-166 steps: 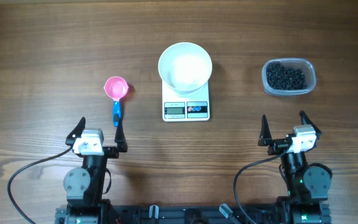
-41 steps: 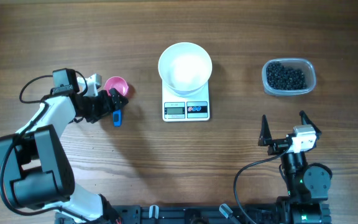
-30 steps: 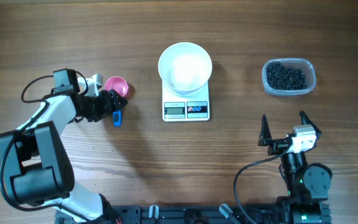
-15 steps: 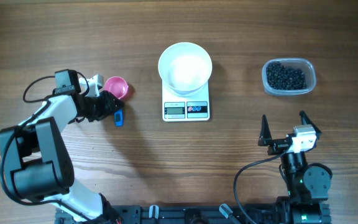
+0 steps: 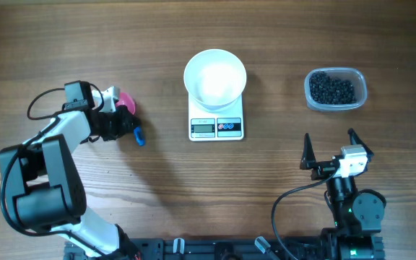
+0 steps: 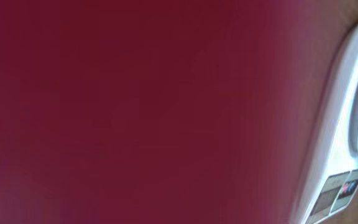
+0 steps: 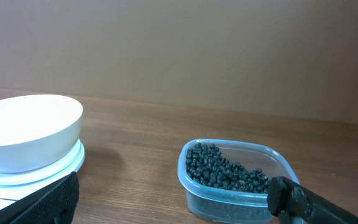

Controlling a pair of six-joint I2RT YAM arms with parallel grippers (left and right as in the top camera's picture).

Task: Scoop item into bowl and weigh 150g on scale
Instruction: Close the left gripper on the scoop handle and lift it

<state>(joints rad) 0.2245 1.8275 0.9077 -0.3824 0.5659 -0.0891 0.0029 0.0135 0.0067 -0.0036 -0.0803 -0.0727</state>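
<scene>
The white bowl [image 5: 215, 78] stands on the white scale [image 5: 216, 127] at the table's middle. Black grains [image 5: 331, 89] fill a clear tub [image 5: 352, 102] at the right. My left gripper [image 5: 128, 124] is shut on the handle of the pink scoop [image 5: 127, 102], whose blue handle end [image 5: 139, 134] sticks out toward the scale. The scoop's pink cup fills nearly the whole left wrist view, with the scale [image 6: 344, 124] at its right edge. My right gripper [image 5: 331, 148] rests open near the front edge, well short of the tub [image 7: 235, 186] and the bowl [image 7: 27, 127].
The left arm [image 5: 56, 137] curves along the table's left side with its cable. The tub sits about a hand's width right of the scale. Bare wooden table [image 5: 193, 195] lies between the two arm bases.
My left gripper has closed on the scoop's handle. The scoop has tipped, so less of its pink cup shows, and its blue end has shifted slightly. The right arm has not moved.
</scene>
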